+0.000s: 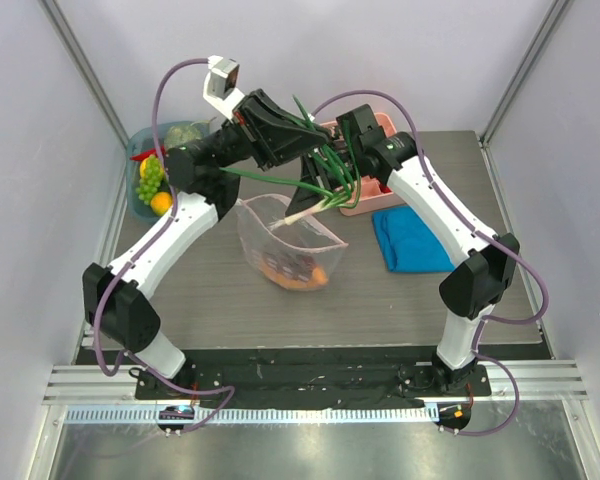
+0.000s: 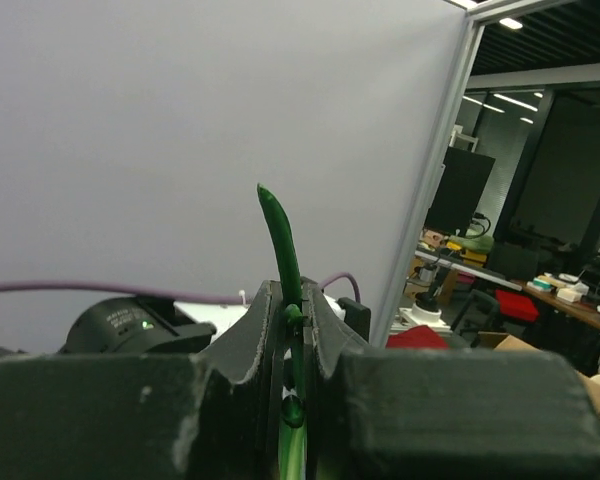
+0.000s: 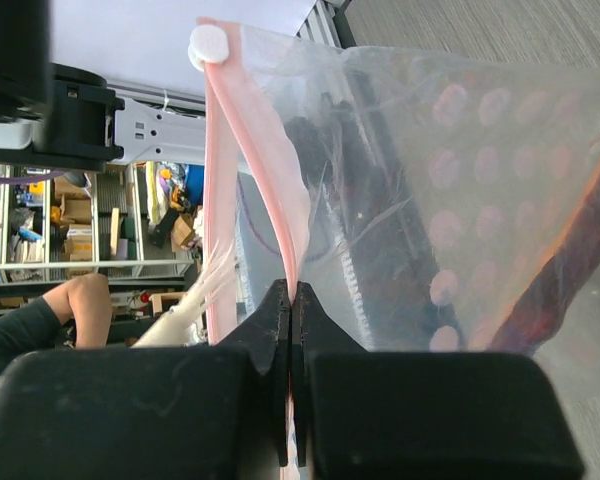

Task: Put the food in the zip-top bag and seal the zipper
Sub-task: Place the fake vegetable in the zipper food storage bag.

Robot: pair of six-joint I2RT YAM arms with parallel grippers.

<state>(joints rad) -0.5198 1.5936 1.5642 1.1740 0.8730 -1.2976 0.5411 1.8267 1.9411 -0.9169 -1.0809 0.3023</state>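
Left hand (image 2: 294, 300) clamps green onion (image 2: 280, 235), leaves fanning across pink tray (image 1: 363, 208).

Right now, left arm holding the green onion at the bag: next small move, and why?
Probably lower the left gripper so the green onion slides deeper into the zip-top bag. Its white end is only at the mouth, which the right gripper holds up by the zipper.

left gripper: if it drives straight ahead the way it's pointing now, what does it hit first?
The left gripper is shut on a green stalk whose tip sticks out ahead. Beyond that tip its wrist view shows only the pale wall panel, so probably that first; depth is unclear.
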